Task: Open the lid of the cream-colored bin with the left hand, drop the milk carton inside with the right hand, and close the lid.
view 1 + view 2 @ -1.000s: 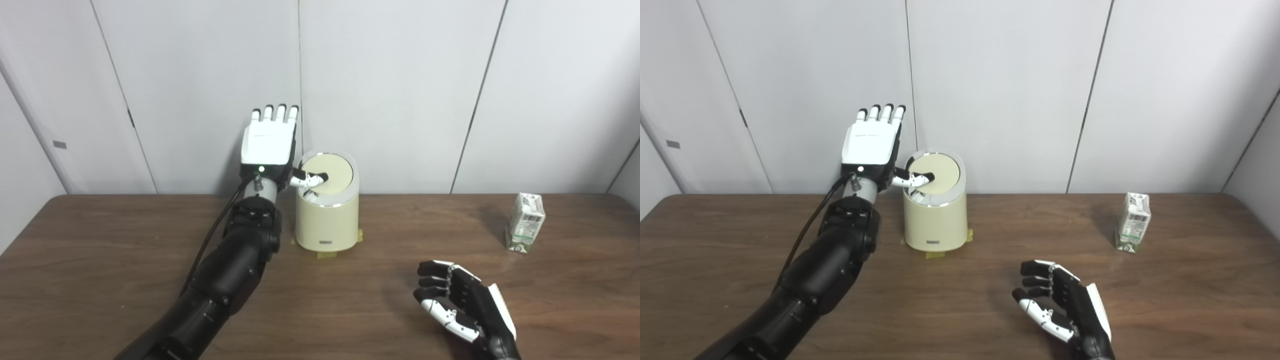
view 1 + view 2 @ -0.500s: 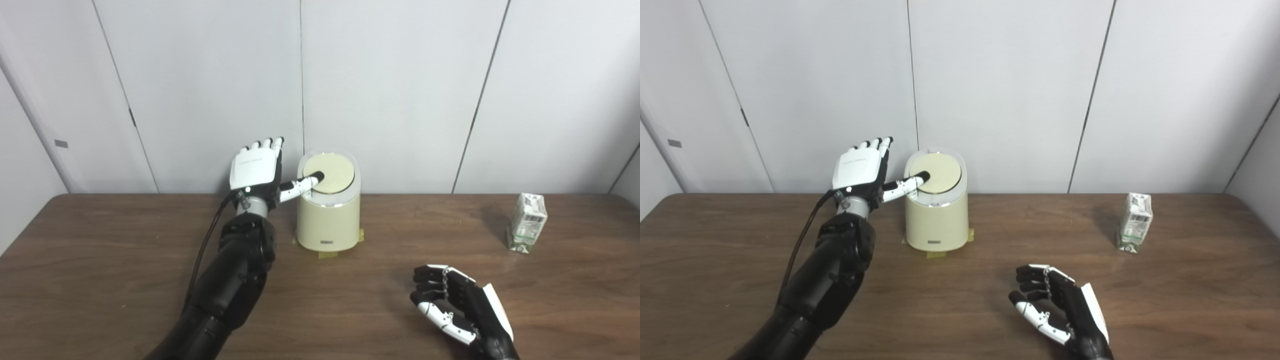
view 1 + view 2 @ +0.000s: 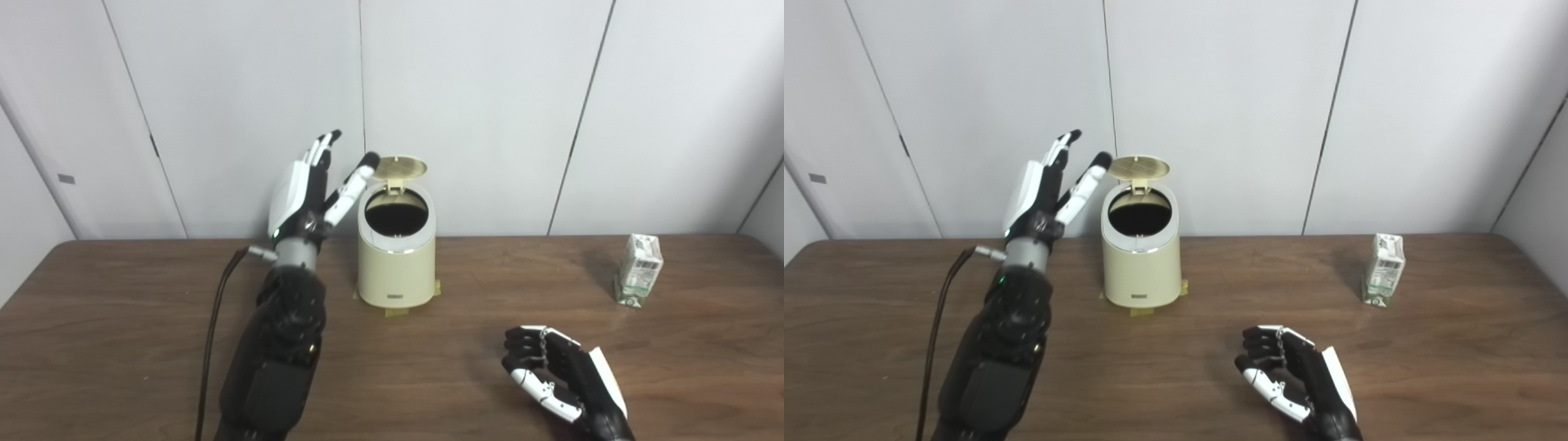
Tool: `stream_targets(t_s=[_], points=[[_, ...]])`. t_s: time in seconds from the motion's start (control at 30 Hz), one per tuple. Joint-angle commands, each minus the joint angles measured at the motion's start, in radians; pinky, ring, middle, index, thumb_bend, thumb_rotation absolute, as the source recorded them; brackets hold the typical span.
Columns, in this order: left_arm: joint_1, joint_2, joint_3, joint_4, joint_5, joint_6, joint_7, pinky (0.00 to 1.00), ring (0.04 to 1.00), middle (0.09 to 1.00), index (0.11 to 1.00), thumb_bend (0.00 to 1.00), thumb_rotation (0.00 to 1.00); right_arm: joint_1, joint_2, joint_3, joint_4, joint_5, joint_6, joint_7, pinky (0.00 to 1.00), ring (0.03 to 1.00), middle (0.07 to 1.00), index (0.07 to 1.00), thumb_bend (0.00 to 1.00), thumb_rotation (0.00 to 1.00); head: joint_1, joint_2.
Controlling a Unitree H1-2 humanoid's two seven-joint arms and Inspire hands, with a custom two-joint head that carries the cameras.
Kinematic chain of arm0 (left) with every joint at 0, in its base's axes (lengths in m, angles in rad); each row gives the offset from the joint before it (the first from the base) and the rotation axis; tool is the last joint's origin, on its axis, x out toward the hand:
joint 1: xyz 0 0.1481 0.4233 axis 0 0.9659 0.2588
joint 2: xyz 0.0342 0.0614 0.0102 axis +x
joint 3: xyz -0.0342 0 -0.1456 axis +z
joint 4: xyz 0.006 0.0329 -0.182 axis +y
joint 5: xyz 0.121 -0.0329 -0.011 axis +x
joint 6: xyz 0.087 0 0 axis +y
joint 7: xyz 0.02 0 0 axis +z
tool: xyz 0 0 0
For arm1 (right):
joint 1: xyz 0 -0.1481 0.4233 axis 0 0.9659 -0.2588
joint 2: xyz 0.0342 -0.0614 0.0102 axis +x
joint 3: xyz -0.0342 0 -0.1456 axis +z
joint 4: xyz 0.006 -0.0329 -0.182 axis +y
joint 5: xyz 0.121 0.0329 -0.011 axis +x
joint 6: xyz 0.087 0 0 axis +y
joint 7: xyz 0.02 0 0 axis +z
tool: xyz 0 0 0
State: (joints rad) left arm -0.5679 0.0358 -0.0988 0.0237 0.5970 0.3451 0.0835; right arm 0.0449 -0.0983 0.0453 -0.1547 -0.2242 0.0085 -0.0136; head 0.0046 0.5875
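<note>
The cream-colored bin [image 3: 397, 260] stands at the back middle of the table with its lid [image 3: 399, 166] tipped up and back, so the dark inside shows. My left hand [image 3: 306, 190] is raised just left of the bin, open, fingers spread; its thumb tip sits at the lid's left edge. The milk carton [image 3: 639, 269] stands upright at the far right. My right hand [image 3: 560, 373] hovers low over the front of the table, palm turned inward, fingers loosely curled and holding nothing.
The brown wooden table [image 3: 122, 343] ends at a white panelled wall [image 3: 490, 110] right behind the bin. Yellow tape tabs [image 3: 398, 311] fix the bin's base. A black cable [image 3: 211, 343] hangs along my left forearm.
The lid has sprung from shut to open. My left hand came off the lid's top, lifted and turned edge-on beside the bin. The right hand barely moved.
</note>
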Motion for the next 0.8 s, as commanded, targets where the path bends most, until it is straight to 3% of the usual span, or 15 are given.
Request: stream_targets(t_s=[0.0,0.13,0.27,0.37,0.5,0.6,0.77], points=[[0.002,0.030,0.031,-0.073,-0.022,-0.065,0.047,1.00,1.000,1.000,0.956,0.49,1.00,-0.029,-0.008,-0.001,-0.014,0.006,-0.047,0.000,0.56,0.631,0.643,0.632,0.30,0.41,0.002,0.001],[0.090,0.047,0.079,-0.150,-0.104,-0.119,0.041,1.00,1.000,1.000,0.968,0.40,1.00,-0.026,-0.006,0.000,-0.021,-0.002,-0.035,-0.001,0.57,0.635,0.646,0.631,0.30,0.43,0.001,0.001],[0.179,0.042,0.139,-0.215,-0.288,-0.245,0.025,0.95,0.980,0.974,0.949,0.30,1.00,-0.025,0.000,-0.007,-0.024,0.025,-0.043,0.001,0.56,0.630,0.655,0.638,0.29,0.41,-0.001,0.003],[0.249,0.039,0.178,-0.260,-0.468,-0.323,-0.018,0.91,0.939,0.930,0.921,0.25,1.00,-0.022,0.021,-0.026,-0.045,0.089,-0.016,0.005,0.57,0.644,0.667,0.643,0.30,0.31,0.002,0.004],[0.346,0.037,0.198,-0.340,-0.588,-0.313,-0.055,0.80,0.855,0.874,0.870,0.30,0.91,-0.029,0.024,-0.040,-0.078,0.104,-0.020,-0.001,0.58,0.656,0.677,0.644,0.28,0.29,0.004,0.008],[0.431,0.036,0.202,-0.393,-0.640,-0.303,-0.073,0.80,0.841,0.864,0.852,0.31,0.85,-0.041,0.032,-0.060,-0.107,0.172,-0.027,0.009,0.59,0.663,0.683,0.653,0.28,0.30,0.002,0.006],[0.518,0.028,0.195,-0.420,-0.663,-0.335,-0.074,0.81,0.832,0.845,0.838,0.28,0.86,-0.066,0.012,-0.079,-0.176,0.208,-0.005,0.021,0.58,0.655,0.674,0.648,0.28,0.32,0.001,0.004]])
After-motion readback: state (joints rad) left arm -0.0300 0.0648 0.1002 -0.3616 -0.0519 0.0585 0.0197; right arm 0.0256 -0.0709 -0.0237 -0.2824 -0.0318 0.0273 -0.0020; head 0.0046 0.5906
